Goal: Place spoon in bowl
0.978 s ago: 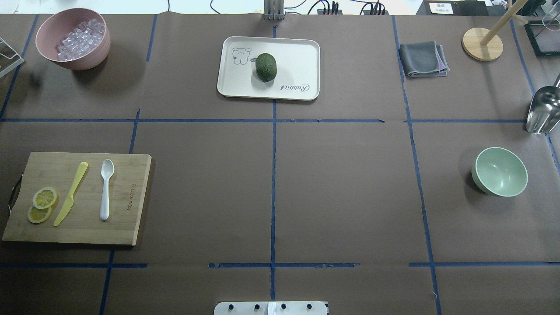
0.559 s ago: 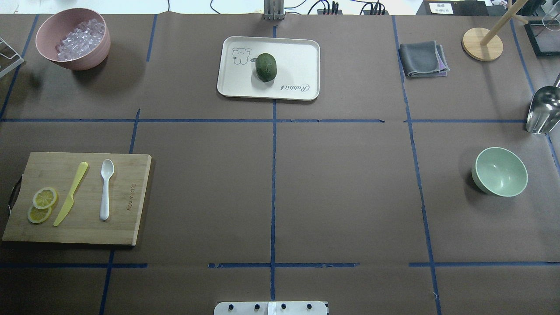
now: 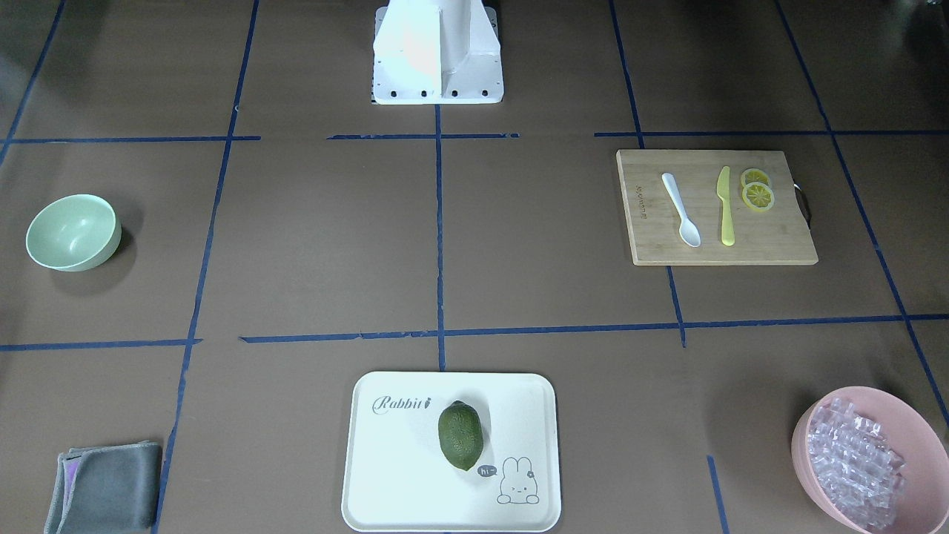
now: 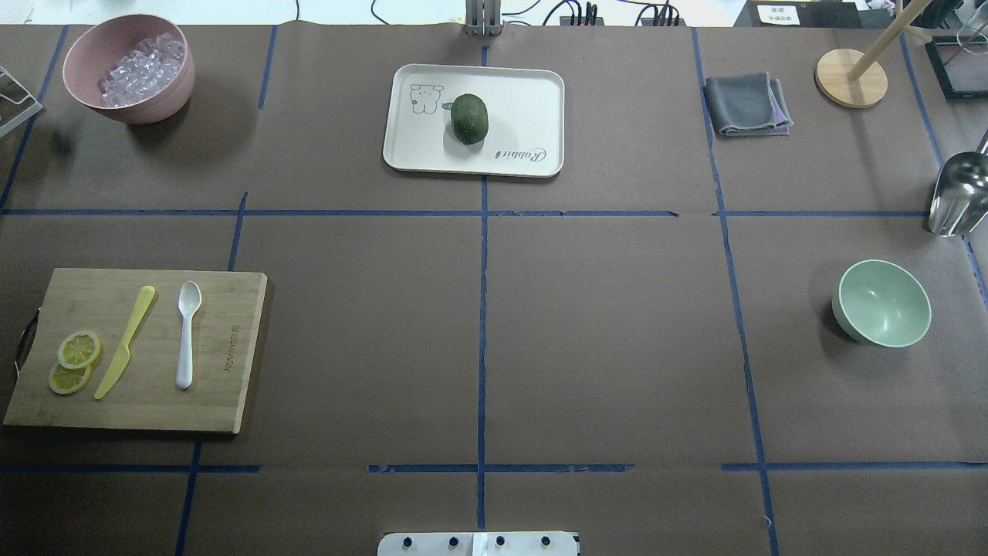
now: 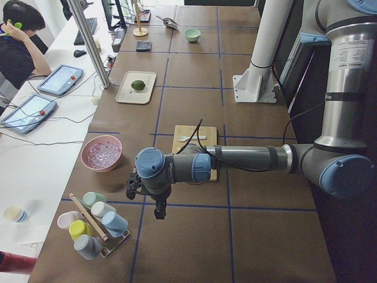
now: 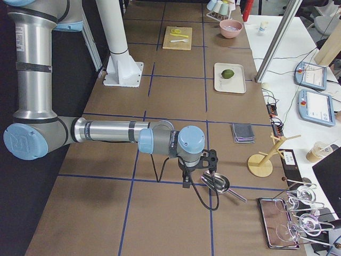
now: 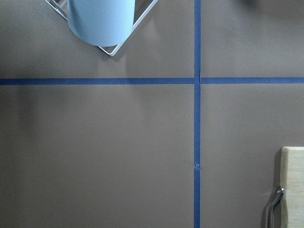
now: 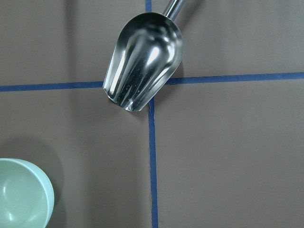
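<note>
On your worktop (image 4: 617, 347), brown with blue tape lines, you have a cutting board (image 4: 154, 409), a tray (image 4: 532, 93), a pink bowl (image 4: 154, 108), a mint-green bowl (image 4: 881, 303), a grey cloth (image 4: 745, 104) and a metal scoop (image 4: 957, 197).

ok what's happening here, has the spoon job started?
Not really: the small white plastic spoon lies untouched on the wooden cutting board beside the yellow plastic knife, on the robot's left. The small pale mint-green bowl sits empty, far off on its right. The left gripper hangs over bare table past the board's handle end. The right gripper hangs by a shiny metal scoop near the bowl. Both grippers are open.
</note>
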